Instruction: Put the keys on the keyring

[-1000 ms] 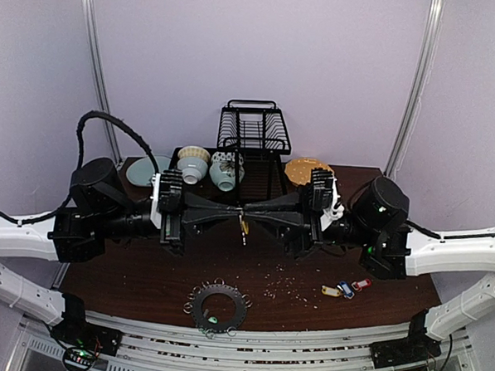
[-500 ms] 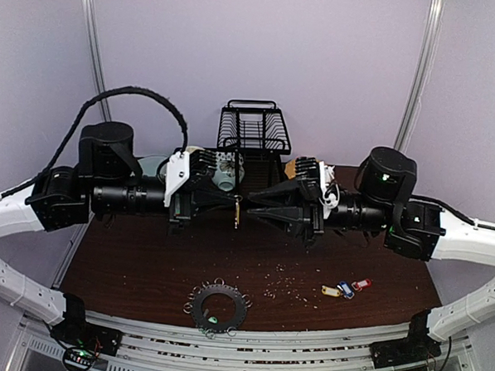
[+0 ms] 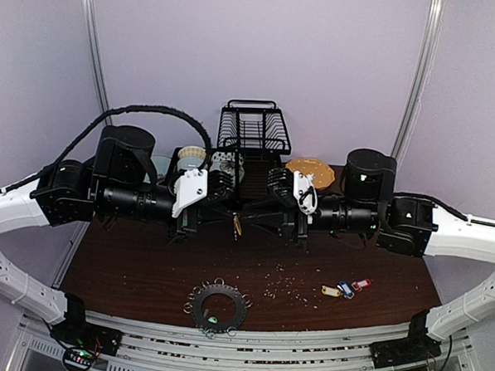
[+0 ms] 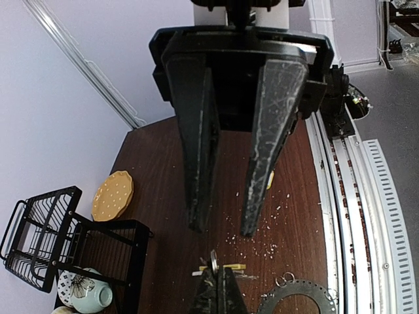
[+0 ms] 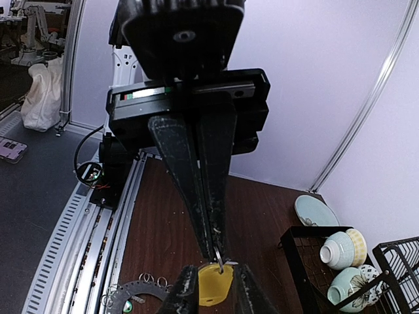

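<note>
A key with a yellow tag (image 3: 236, 226) hangs above the table's middle, between the two arms. My left gripper (image 3: 231, 217) is shut on its metal ring (image 4: 213, 260). My right gripper (image 3: 246, 219) faces it, open, its fingers (image 5: 185, 292) on either side of the yellow tag (image 5: 215, 288). The grey keyring (image 3: 217, 307) lies flat near the front edge, with small split rings (image 5: 149, 280) round its rim and a green bit on it. Three more keys (image 3: 346, 289) with yellow, blue and red tags lie at the right on the table.
A black dish rack (image 3: 254, 136) stands at the back. Beside it are an orange scalloped plate (image 3: 308, 168), bowls (image 3: 194, 160) and a pale blue plate (image 5: 316, 211). Crumbs (image 3: 288, 282) are scattered right of the keyring.
Both arms have turned their wrists and drawn back towards the rack, and the key has shifted slightly left. The right gripper's jaws have parted; the left still grips the ring.
</note>
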